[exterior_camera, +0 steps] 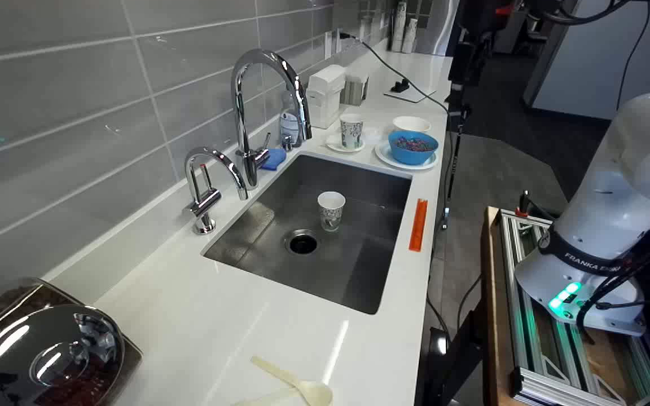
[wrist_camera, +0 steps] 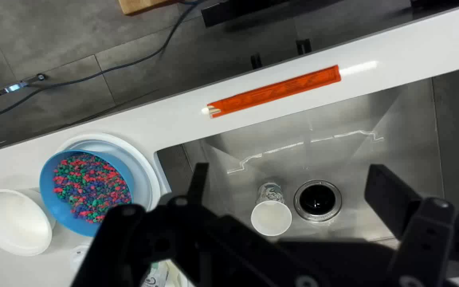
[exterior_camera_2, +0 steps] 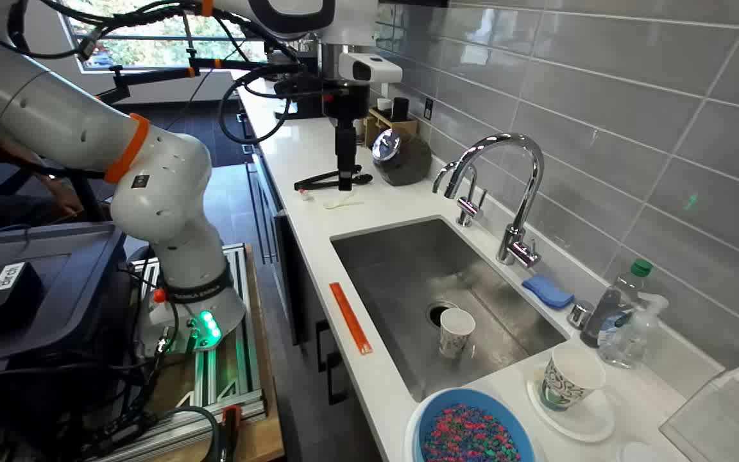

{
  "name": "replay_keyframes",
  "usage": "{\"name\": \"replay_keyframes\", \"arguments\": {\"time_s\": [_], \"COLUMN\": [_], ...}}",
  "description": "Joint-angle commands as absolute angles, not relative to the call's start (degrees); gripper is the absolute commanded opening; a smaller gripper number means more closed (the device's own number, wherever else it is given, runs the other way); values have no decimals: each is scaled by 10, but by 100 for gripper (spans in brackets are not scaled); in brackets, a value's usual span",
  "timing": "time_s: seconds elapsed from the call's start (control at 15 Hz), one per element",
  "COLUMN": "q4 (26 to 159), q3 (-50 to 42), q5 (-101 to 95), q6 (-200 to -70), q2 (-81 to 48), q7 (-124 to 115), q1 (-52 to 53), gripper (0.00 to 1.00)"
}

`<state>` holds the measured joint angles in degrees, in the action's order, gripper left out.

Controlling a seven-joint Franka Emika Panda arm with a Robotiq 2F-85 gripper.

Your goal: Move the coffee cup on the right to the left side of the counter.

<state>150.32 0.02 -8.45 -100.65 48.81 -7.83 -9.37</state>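
The premises are fitted as a kitchen. A long glossy white bench (exterior_camera: 235,316) runs along large glossy grey wall tiles (exterior_camera: 65,84), with an inset rectangular steel sink (exterior_camera: 353,265), a tall arched chrome tap (exterior_camera: 242,129) and a smaller arched chrome tap (exterior_camera: 206,204). A flat blue sponge (exterior_camera_2: 548,292) and a clear plastic pump bottle (exterior_camera_2: 629,337) are noted near the sink. Stacked white patterned paper cups (exterior_camera: 409,36) stand at the far end. Alongside, a white jointed robot arm (exterior_camera_2: 161,186) on a wood-topped stand with aluminium rails (exterior_camera: 497,321) adds a laboratory element. Whether home or office cannot be determined.
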Motion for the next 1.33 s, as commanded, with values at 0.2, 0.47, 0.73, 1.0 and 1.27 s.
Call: {"name": "replay_keyframes", "arguments": {"time_s": [0.2, 0.47, 0.73, 1.0, 1.27], "q4": [1502, 1502, 1491, 1445, 1399], "q3": [-5, -5, -2, -34, -47], "q5": [-88, -88, -98, -105, -87], "q6": [-1005, -1005, -1019, -1149, -1305], "q2": [488, 488, 472, 388, 288], "q7": [-82, -82, -108, -171, -223], "q1": [-87, -87, -106, -156, -185], "gripper": [100, 100, 100, 100, 100]}}
